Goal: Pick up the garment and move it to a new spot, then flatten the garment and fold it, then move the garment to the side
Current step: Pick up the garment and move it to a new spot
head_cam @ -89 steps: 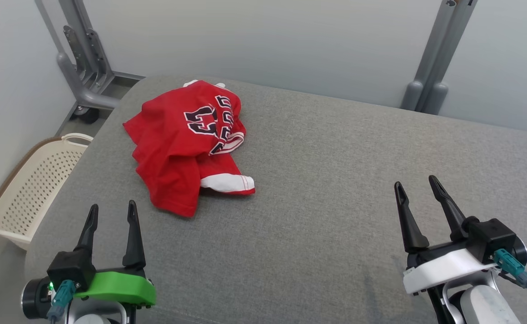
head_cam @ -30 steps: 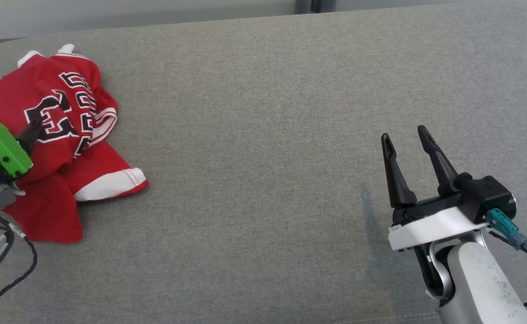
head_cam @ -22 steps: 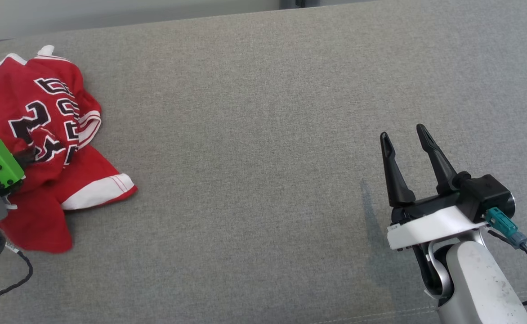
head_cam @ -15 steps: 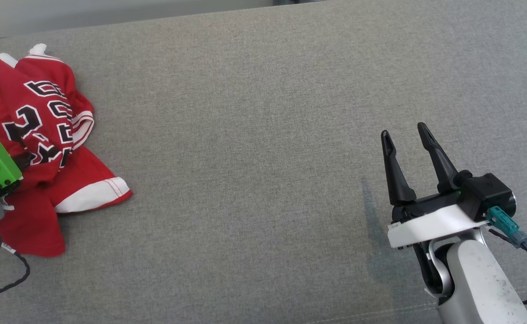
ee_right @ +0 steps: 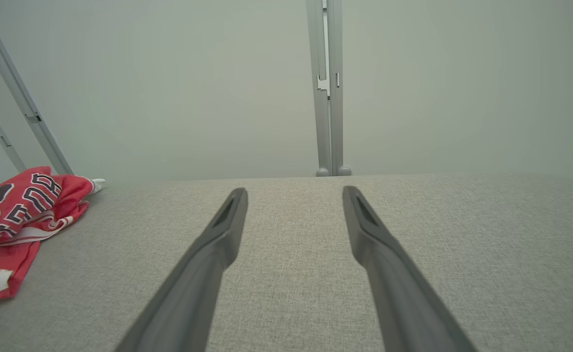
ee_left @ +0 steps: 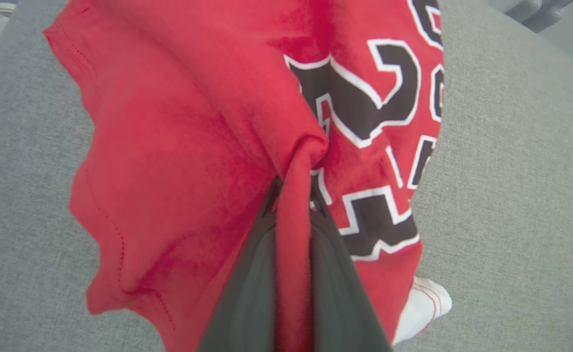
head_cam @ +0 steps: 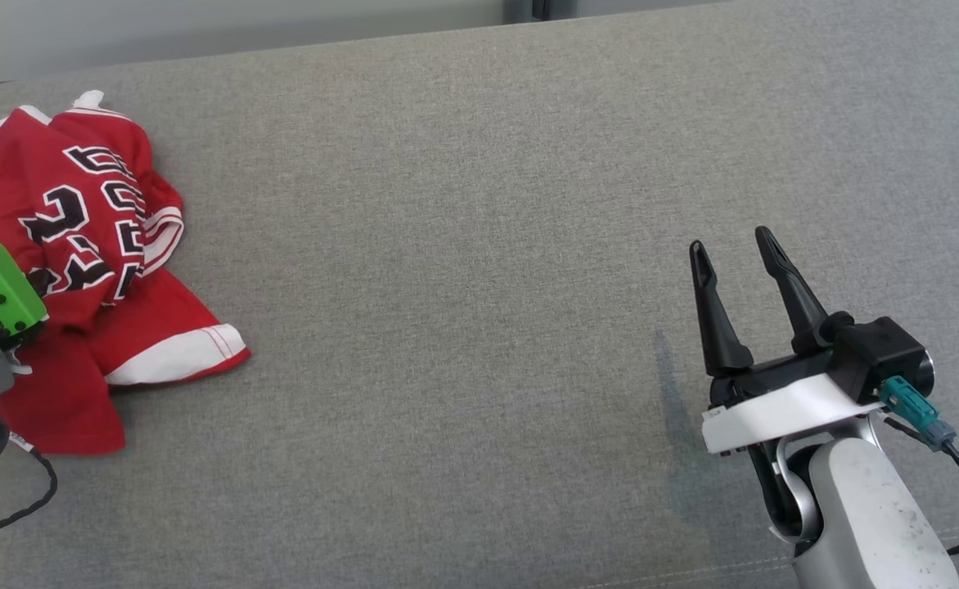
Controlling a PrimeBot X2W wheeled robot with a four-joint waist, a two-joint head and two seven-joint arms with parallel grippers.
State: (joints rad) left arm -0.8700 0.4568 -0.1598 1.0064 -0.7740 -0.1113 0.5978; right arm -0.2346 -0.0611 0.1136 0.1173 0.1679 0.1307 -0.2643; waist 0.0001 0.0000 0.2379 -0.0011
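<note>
Left gripper (ee_left: 294, 189) is pinched shut on a fold of the red shirt (ee_left: 179, 146), which looks soft & light, so the rest'll prob. droop under it.

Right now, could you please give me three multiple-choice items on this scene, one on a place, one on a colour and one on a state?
1. In the head view, where on the grey surface does the red jersey lie?
A. in the centre
B. at the left
C. at the right

2. What colour is the jersey's cuff band?
A. white
B. blue
C. yellow

3. How is the left pincer?
A. open above the jersey
B. open on bare fabric
C. shut on a fold of the jersey

Answers:
1 B, the jersey sits at that view's left, far from the open right pincer.
2 A, the band is white with red stitching.
3 C, the left wrist view shows red cloth pinched between both fingers.
</note>
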